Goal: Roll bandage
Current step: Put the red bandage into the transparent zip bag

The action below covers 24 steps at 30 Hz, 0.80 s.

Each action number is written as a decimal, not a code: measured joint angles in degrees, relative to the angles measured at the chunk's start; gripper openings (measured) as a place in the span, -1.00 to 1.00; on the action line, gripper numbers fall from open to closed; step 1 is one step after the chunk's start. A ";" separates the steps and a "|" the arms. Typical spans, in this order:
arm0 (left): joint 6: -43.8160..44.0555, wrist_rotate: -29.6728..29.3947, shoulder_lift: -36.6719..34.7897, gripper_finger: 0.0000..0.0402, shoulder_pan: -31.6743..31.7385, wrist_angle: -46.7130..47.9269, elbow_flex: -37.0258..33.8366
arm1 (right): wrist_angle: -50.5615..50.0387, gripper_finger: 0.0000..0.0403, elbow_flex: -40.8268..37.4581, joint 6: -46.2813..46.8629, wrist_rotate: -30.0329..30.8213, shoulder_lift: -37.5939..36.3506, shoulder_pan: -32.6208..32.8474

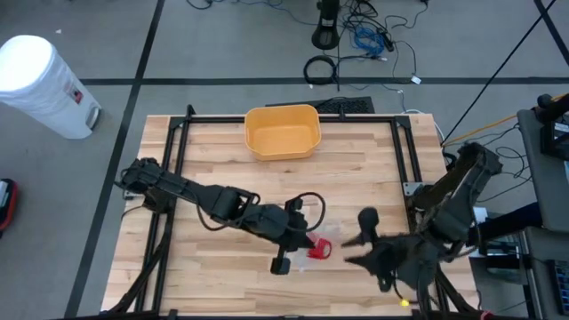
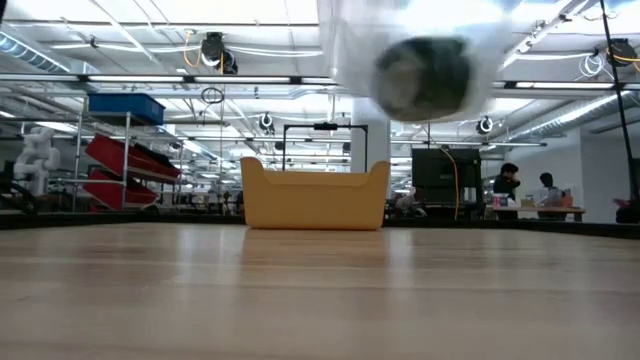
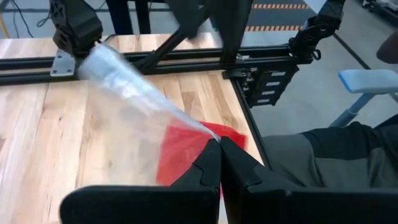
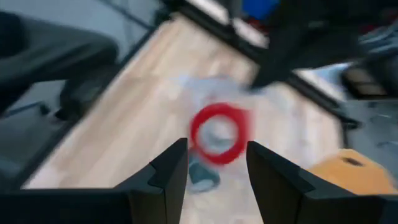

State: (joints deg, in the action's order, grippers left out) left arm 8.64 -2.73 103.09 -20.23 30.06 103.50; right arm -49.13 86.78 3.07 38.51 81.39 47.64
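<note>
While the left gripper (image 3: pixel 220 149) was clamped on the clear wrap (image 3: pixel 124 81) of the red bandage (image 1: pixel 320 248), the right gripper (image 4: pixel 216 163) was held open nearby; the thin film could be lost.

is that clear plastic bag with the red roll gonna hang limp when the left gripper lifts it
Probably limp: the clear bag stretches into a thin pinched fold at the shut left gripper. The red roll inside looks light and round, so it may shift.

Left claw (image 3: pixel 220 149) seen with fingers pressed together, pinching a clear plastic bag (image 3: pixel 134 93). Red bandage (image 3: pixel 186 149) seen inside the bag. Bag stretched up over wooden desk (image 3: pixel 31 137). Black frame rail (image 3: pixel 155 59) behind.
</note>
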 joint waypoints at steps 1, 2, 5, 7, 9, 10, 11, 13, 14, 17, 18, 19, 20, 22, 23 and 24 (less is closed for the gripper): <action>0.00 0.36 -0.02 -1.00 0.30 -0.02 0.00 | 0.09 -0.25 -0.43 0.84 -1.25 0.41 0.74; -0.02 0.76 -0.04 -1.00 0.58 -0.02 0.00 | 0.16 -0.26 -1.13 1.55 -1.60 1.02 1.40; -0.17 1.49 -0.07 -1.00 1.30 -0.04 0.00 | 1.62 -0.31 -3.83 2.78 -0.82 3.64 2.63; -0.13 1.50 -0.07 -1.00 1.58 -0.11 0.00 | 2.38 -0.36 -5.58 2.75 1.26 6.14 2.68; -0.11 1.52 -0.09 -1.00 1.62 -0.20 0.00 | 2.85 -0.42 -6.38 1.94 6.12 8.60 2.65; -0.11 1.58 -0.09 -1.00 1.65 -0.25 0.00 | 2.92 -0.46 -6.38 1.28 9.04 9.65 2.65; -0.09 1.65 -0.09 -1.00 1.64 -0.41 0.00 | 3.36 -0.49 -6.36 0.19 11.51 10.54 2.65; -0.06 2.13 -0.09 -1.00 1.66 -0.73 0.00 | 5.12 -0.55 -6.36 -3.02 14.10 11.82 2.69; -0.04 2.42 -0.11 -1.00 1.69 -0.76 0.00 | 6.35 -0.58 -6.36 -4.65 14.20 12.15 2.69; -0.04 2.55 -0.11 -1.00 1.69 -0.81 0.00 | 9.35 -0.62 -6.34 -7.75 14.15 12.30 2.74; -0.04 2.55 -0.11 -1.00 1.70 -0.81 0.00 | 9.71 -0.62 -6.32 -8.09 14.15 12.28 2.78; -0.06 2.56 -0.11 -1.00 1.75 -0.81 0.00 | 9.82 -0.62 -6.34 -8.18 14.15 12.28 2.78; -0.04 2.58 -0.11 -1.00 1.81 -0.81 0.00 | 9.94 -0.62 -6.34 -8.20 14.09 12.22 2.76; -0.04 2.61 -0.11 -1.00 1.95 -0.81 0.00 | 10.08 -0.61 -6.28 -7.00 13.38 12.01 2.73; -0.04 2.61 -0.11 -1.00 1.99 -0.81 0.00 | 9.88 -0.60 -6.06 -6.21 12.51 11.98 2.73; -0.04 2.61 -0.11 -1.00 1.99 -0.81 0.00 | 9.98 -0.60 -5.86 -5.42 11.10 11.98 2.73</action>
State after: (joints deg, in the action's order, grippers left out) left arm 8.60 -0.12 102.98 -18.24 29.26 103.50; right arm -39.14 80.92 -2.35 49.61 93.36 50.37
